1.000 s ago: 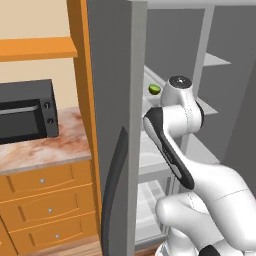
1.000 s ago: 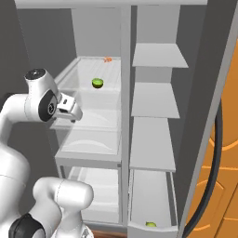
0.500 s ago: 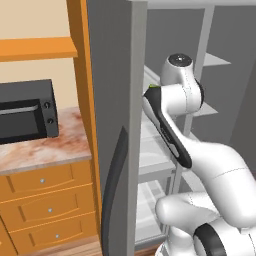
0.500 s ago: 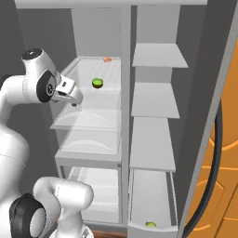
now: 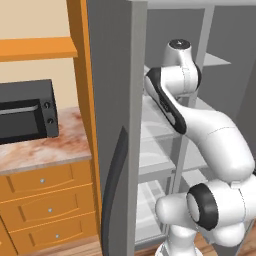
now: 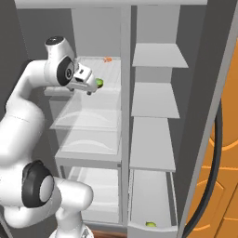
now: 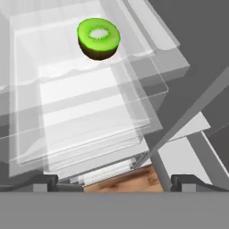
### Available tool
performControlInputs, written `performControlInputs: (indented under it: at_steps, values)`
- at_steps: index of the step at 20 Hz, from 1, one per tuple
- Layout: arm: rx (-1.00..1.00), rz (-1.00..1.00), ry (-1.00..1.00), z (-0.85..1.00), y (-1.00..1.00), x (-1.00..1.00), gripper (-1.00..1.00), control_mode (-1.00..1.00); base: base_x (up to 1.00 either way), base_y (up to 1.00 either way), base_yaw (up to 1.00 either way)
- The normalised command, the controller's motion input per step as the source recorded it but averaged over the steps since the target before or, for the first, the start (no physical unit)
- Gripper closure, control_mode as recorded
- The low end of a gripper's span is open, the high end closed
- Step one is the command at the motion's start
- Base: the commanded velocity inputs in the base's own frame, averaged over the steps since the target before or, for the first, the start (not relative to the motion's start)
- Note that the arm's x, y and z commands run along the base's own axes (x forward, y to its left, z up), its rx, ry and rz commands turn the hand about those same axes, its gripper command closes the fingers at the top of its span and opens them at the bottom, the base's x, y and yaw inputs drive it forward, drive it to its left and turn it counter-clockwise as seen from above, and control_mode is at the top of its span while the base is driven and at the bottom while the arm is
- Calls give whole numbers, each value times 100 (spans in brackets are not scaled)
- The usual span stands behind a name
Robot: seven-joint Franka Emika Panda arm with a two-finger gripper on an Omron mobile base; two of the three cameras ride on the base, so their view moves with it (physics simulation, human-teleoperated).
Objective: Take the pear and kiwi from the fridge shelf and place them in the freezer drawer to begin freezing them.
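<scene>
Gripper sits at the upper fridge shelf level, jaws spread wide, nothing between them. In hand view the two finger tips stand far apart at the bottom edge, no contact w/ anything.

Kiwi: ahead of the gripper and a bit to the left of its centreline in hand view, resting on the ribbed translucent shelf, cut face up (bright green w/ pale core, brown skin below). In right base view the kiwi is just beyond the fingertips, near but apart. Small orange item lies further back on the same shelf, well clear.

Pear: pale yellow-green fruit far below the gripper, at the front of the light-grey freezer drawer, so prob. that half of the task is done.

Handling est. (judgement): kiwi is light, small, rounded; skin fairly grippy, flesh soft, so it bruises if squeezed hard. Best hold: across the brown sides at the widest part, below the cut face, fingers straddling the short axis. Rounded underside may let it roll on the smooth shelf if nudged by one finger first; centre before closing.
</scene>
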Motion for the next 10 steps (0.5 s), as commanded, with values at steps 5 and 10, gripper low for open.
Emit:
performControlInputs:
  at_steps: [5, 10]
  values:
    - [0, 0, 1, -10, -39, 59, -100, -100, 0, 0, 0]
    - [0, 0, 2, -32, -6, 81, -100, -100, 0, 0, 0]
